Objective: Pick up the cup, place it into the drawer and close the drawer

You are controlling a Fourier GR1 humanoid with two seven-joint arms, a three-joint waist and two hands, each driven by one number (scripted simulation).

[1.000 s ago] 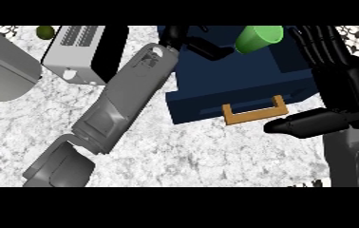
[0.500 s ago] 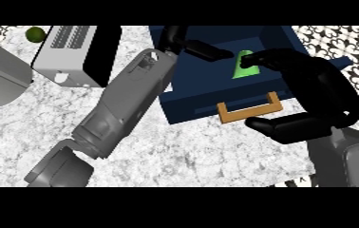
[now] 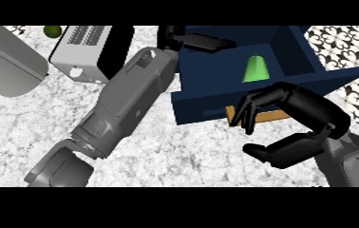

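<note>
The green cup point(image 3: 256, 70) lies inside the open navy drawer point(image 3: 210, 77), in the upper right of the frame. Its long axis runs nearly straight up and down the picture, with the narrow end toward the top edge and the broad end toward the bottom (whether it stands or lies on its side cannot be told from this angle). Nothing grips it. Half a second ago the right hand point(image 3: 303, 109) was open, its fingers reaching over the cup in the drawer. Now that hand is at the lower right, its bent fingers spread well away from the thumb and closing on nothing, their tips over the drawer's wooden handle point(image 3: 273, 116). The left hand point(image 3: 200, 42) shows at top centre, fingers stretched out along the drawer's far left corner much as before, with its grey forearm slanting down to the lower left over the speckled counter point(image 3: 182, 151).
</note>
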